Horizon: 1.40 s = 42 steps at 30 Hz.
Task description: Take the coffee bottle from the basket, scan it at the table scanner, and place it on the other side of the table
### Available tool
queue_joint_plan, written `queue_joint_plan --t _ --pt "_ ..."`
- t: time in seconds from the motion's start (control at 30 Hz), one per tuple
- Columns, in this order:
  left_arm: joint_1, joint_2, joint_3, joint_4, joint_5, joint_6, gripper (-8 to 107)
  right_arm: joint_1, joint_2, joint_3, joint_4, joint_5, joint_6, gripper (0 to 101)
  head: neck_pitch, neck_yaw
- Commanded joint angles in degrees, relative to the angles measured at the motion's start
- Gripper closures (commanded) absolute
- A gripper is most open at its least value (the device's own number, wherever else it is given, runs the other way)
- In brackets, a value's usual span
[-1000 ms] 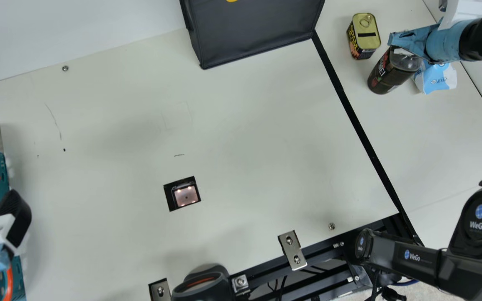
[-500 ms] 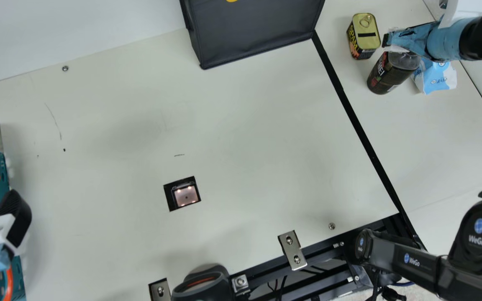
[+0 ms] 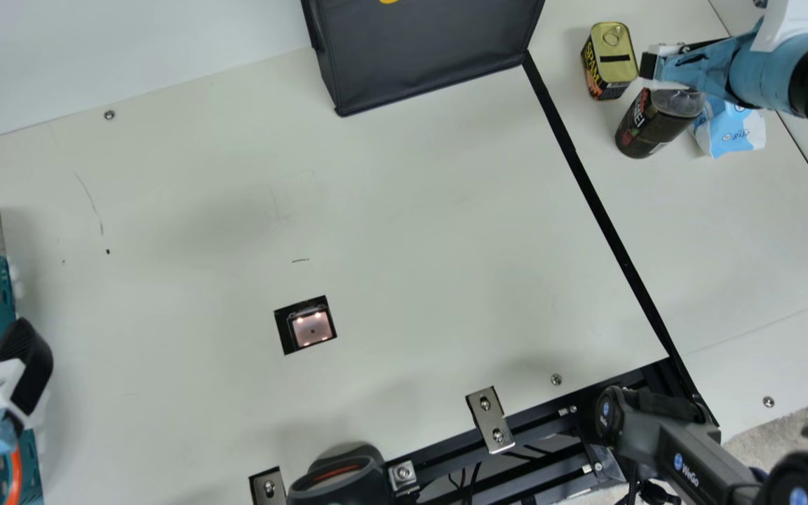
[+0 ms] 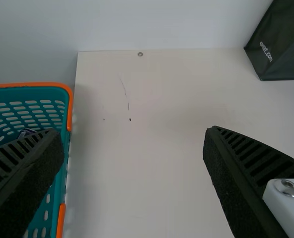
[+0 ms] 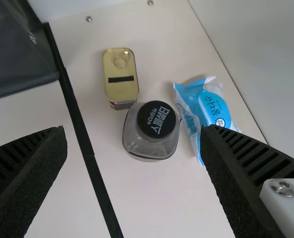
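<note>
Toppling looks like the main risk here: the coffee bottle (image 3: 656,123) stands upright on the far right of the table (image 3: 446,210), beyond the black strip (image 3: 590,193), and the right gripper (image 5: 133,130) is close over it, jaws wide apart and with nothing held. If that arm swings sideways before rising well clear, a finger could clip the cap (image 5: 157,119) and tip the bottle into the tin (image 3: 613,59) just beside it, or push it against the blue packet (image 3: 734,133) on its other side; whether any of the three touch, I cannot tell

The job looks all but done, with the bottle well to the right of the scanner (image 3: 311,327), though whether a scan registered cannot be told. The left gripper (image 4: 134,131), also spread wide and without a load, is over the basket's (image 4: 33,85) edge, so a low sweep might snag the rim and drag it
</note>
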Motion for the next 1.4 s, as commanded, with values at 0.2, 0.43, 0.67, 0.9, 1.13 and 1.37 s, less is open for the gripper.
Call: queue_joint_plan --t 0.2,0.43,0.67,0.9,1.13,1.37 --pt "0.0 0.0 0.0 0.0 0.0 0.0 9 3.1 -9.0 1.0 0.5 4.0 1.7 6 -1.6 -0.1" --pt "-0.3 0.0 -2.7 1.9 3.0 -1.6 9 6.2 -11.3 0.7 0.1 6.2 2.8 6 -1.6 3.9" --pt "-1.0 -0.1 -9.2 6.2 10.0 -5.3 9 13.2 -16.2 0.1 -1.1 10.8 5.2 6 -1.6 13.2" --pt "-1.8 -0.1 -15.6 10.6 17.0 -8.9 9 20.2 -21.0 -0.6 -2.3 15.4 7.6 6 -1.6 19.9" --pt "-1.9 0.0 -17.2 11.6 18.7 -9.8 9 27.2 -25.9 -1.2 -3.5 20.0 10.0 6 -1.6 19.9" --pt "-1.9 0.0 -17.2 11.6 18.6 -9.8 9 31.1 -28.9 -1.6 -4.1 23.0 11.5 6 -1.6 19.9"
